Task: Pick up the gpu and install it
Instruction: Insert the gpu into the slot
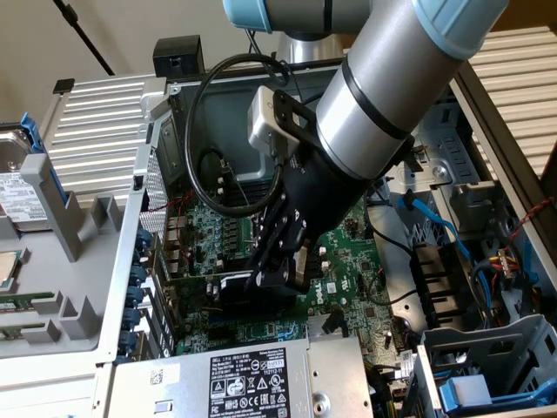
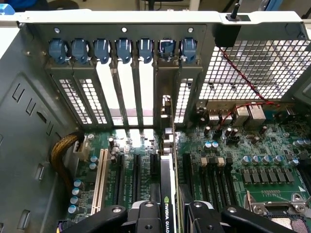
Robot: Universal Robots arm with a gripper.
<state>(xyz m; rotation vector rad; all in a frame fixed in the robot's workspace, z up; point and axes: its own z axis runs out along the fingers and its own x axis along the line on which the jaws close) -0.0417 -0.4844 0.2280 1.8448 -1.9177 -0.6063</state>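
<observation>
1. Nearest the wrist camera are the hand's (image 2: 167, 213) two black fingers (image 2: 141, 216), clamped on either side of the gpu (image 2: 167, 194), so it's grasping the card by its black cooler. You can read NVIDIA on the cooler between them.
2. That gpu stands on edge, running straight out ahead of the hand toward the rear slot wall. Its silver bracket (image 2: 167, 141) sits right up against the slot opening.
3. Whether the card's edge is fully down in its black connector I can't tell, the hand covers that part.
4. Just beside the card on both sides: more black expansion slots (image 2: 136, 177) on the green motherboard (image 2: 233, 145), plus one white slot (image 2: 99, 182) further off.
5. Ahead of the hand, a row of blue retention clips (image 2: 124, 48) lines the top of the rear wall.
6. From the exterior view, the hand (image 1: 274, 274) is low inside the open computer case (image 1: 96, 113), the arm (image 1: 374, 96) angling down into it, and the power supply (image 1: 252, 379) with its label lies close below.
</observation>
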